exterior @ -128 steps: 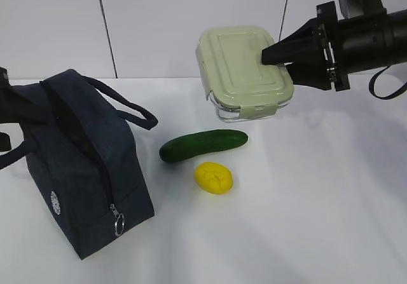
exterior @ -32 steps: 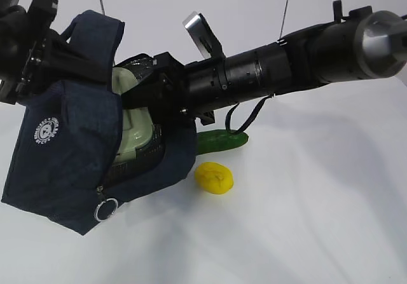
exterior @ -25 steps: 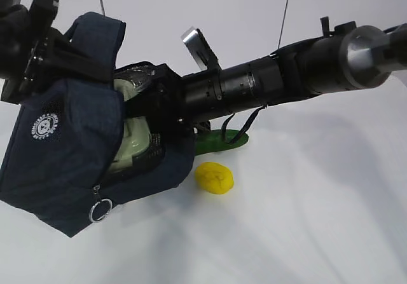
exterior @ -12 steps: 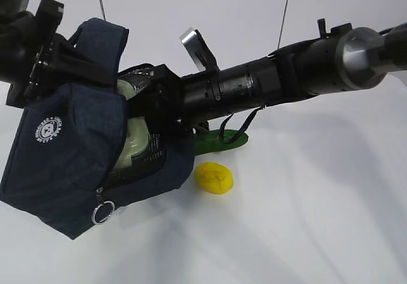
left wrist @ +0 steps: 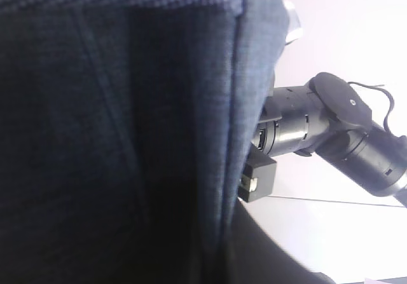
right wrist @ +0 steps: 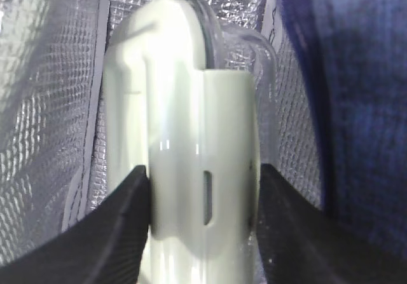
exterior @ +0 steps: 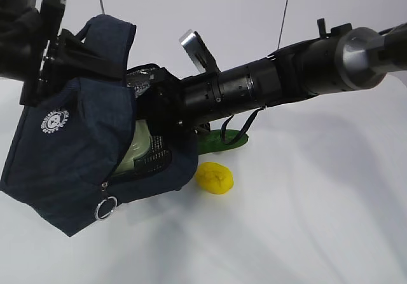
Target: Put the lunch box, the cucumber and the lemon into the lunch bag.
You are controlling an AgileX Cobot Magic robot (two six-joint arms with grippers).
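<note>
A: Since a second ago the lunch bag has tipped a little further, and the lunch box sits deeper in its silver lining.

B: The right pincer keeps both jaws clamped on it. The left pincer, closed on the bag's fabric, is in view.

A: So one item is nearly packed. The lemon waits on the tabletop; the cucumber is half hidden behind the arm.

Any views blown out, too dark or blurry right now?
Right wrist view: the lunch box lid is washed out and soft at close range. Left wrist view: the lunch bag fills most of the frame, dark and out of focus. Exterior view: even light, soft shadows on the table.
</note>
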